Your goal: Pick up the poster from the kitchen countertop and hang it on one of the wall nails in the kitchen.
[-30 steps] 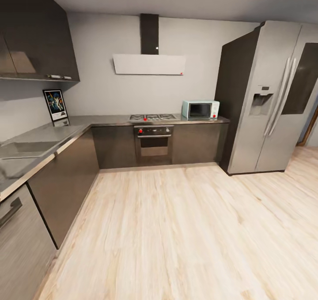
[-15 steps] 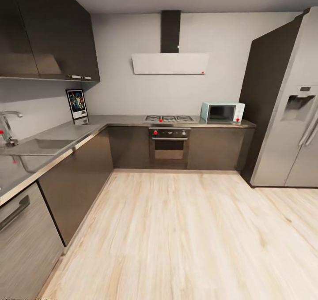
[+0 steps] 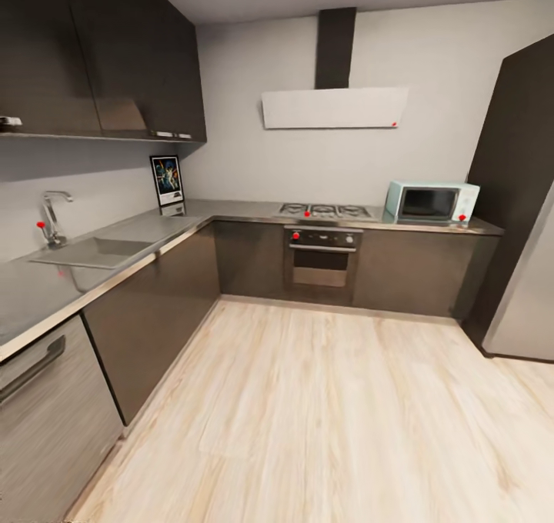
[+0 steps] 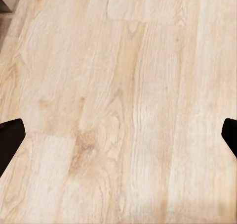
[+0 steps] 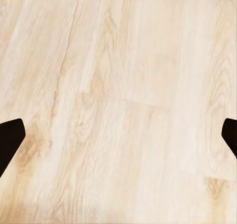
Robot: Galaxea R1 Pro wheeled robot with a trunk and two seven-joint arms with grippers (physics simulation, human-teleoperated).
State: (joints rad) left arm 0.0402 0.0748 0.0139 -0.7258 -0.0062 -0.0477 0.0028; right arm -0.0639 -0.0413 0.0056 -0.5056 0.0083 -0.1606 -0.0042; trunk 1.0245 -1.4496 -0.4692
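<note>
- Head view takes in an L-shaped kitchen: the counter (image 3: 231, 214), a glossy grey slab on dark cabinets, runs along the left wall and turns along the far wall.
- The poster (image 3: 167, 182) stands upright on the counter in the far left corner, leaning against the left wall just under the dark upper cabinets (image 3: 100, 54); its reflection shows in the glossy top right below it.
- Nearer on the left run sit a sink (image 3: 96, 251) and a tap (image 3: 52, 217) with a small red mark beside it.
- On the far run, a hob (image 3: 324, 211) lies above an oven (image 3: 321, 258), and a pale blue microwave (image 3: 431, 202) stands to the right of the hob.
- A white extractor hood (image 3: 334, 108) hangs on the far wall above the hob.
- A tall fridge (image 3: 523, 215) fills the right edge.
- Pale wood floor (image 3: 323, 423) covers the near ground.
- Left wrist view: the left gripper (image 4: 118, 135) has its dark fingers (image 4: 10, 137) spread wide apart over the floor, holding nothing.
- Right wrist view: the right gripper (image 5: 118, 137) likewise has its fingers (image 5: 10, 135) wide apart over bare floorboards, empty.
</note>
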